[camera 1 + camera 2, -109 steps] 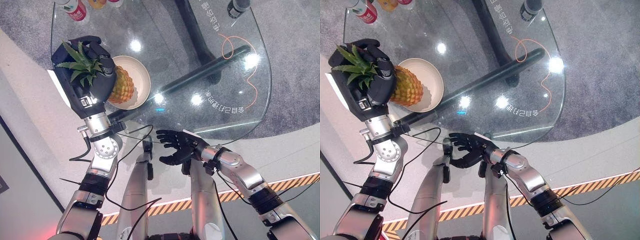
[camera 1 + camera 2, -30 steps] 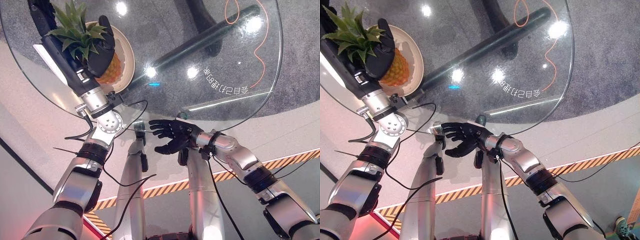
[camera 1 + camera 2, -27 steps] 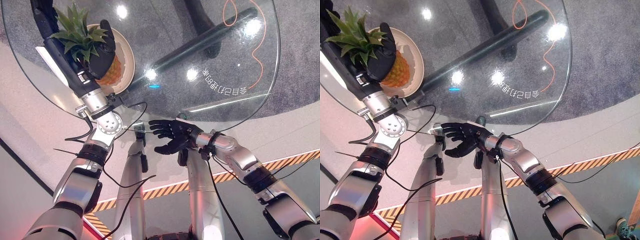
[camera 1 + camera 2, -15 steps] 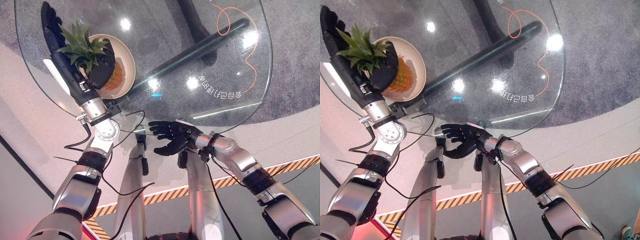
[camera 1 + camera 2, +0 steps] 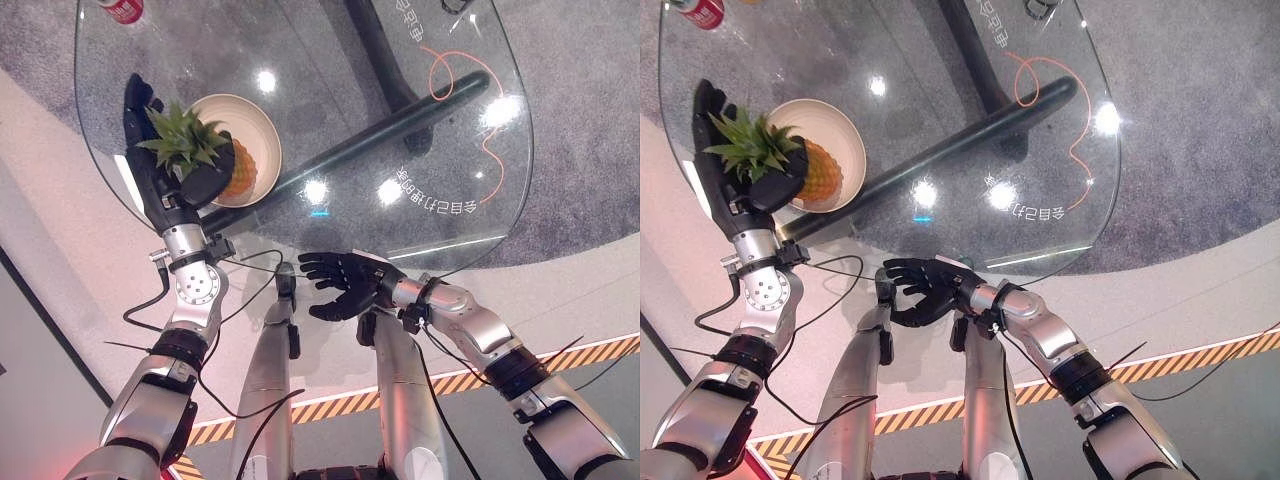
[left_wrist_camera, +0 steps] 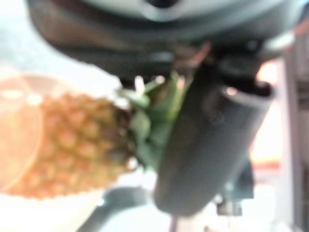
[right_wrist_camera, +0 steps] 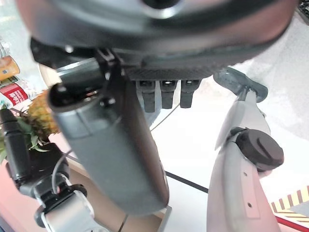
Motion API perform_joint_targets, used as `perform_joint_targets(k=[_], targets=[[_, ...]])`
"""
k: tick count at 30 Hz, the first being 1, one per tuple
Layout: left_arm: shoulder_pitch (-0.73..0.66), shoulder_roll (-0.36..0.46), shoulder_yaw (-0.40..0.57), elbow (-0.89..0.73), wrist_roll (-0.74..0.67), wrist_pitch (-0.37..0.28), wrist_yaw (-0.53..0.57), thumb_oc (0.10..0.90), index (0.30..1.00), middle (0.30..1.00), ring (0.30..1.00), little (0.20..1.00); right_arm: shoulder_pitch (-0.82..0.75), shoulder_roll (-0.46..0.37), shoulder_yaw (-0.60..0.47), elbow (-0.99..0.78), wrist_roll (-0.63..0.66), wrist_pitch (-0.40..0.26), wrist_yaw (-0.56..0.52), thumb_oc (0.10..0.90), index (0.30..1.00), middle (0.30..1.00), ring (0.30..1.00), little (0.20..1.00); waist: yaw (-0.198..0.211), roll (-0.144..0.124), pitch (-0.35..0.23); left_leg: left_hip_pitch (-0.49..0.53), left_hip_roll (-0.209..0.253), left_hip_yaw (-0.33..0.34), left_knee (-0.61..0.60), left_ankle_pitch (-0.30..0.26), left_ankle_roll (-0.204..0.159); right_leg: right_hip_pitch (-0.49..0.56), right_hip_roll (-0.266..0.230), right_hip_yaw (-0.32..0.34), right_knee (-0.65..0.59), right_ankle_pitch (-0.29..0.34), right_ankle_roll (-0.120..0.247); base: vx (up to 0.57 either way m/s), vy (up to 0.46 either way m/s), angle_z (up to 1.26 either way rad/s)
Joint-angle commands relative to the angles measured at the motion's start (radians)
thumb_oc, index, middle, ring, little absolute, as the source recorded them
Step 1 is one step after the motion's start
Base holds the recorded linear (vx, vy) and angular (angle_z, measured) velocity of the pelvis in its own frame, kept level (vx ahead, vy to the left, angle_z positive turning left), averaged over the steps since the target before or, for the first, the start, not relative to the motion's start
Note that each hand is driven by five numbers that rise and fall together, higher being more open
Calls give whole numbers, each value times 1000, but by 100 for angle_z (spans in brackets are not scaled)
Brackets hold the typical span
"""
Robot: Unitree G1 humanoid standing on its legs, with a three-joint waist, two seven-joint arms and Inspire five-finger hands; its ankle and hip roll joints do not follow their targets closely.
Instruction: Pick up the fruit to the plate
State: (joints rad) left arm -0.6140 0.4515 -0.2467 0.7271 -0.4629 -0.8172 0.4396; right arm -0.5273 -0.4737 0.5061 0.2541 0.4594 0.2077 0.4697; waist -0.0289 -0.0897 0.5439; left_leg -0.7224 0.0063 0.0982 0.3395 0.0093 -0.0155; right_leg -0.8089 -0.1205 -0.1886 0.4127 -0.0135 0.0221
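Pineapple (image 5: 237,168) lying in plate (image 5: 262,128) near table's (image 5: 420,110) left edge, crown overhanging rim. Left hand (image 5: 150,150) by crown, fingers straightened, thumb against leaves. Right hand (image 5: 345,285) spread, idle, off near edge. Release step; next: withdraw left hand clear without dragging crown.

Mirrored print on glass table (image 5: 440,207), illegible.

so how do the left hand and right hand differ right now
The left hand is up over the glass table by the pineapple, which lies in the plate; the right hand hovers just off the table's near edge, touching nothing. The left hand's fingers stand straight behind the leafy crown with the thumb against the fruit; the right hand's fingers are spread and loosely relaxed. Both are dark and open.
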Motion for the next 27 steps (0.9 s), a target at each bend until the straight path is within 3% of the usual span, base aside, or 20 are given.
perform_joint_targets(k=[1, 27], targets=[[25, 36, 68, -103, -45, -52, -91, 800, 900, 900, 900, 900, 81, 16, -44, -170, 2, -56, 83, 800, 900, 900, 900, 900, 30, 37, -24, 64, -53, 6, -18, -19, -9, 87, 63, -24, -9, 7, 49, -11, -61, 1], [222, -3, 91, -163, -195, 57, -270, 800, 900, 900, 900, 900, 190, -12, -79, -202, -6, -85, 110, 800, 900, 900, 900, 900, 52, 55, -24, 145, -33, -1, -6, -21, -20, 194, 51, -46, -4, -31, 45, 2, -25, 0]])
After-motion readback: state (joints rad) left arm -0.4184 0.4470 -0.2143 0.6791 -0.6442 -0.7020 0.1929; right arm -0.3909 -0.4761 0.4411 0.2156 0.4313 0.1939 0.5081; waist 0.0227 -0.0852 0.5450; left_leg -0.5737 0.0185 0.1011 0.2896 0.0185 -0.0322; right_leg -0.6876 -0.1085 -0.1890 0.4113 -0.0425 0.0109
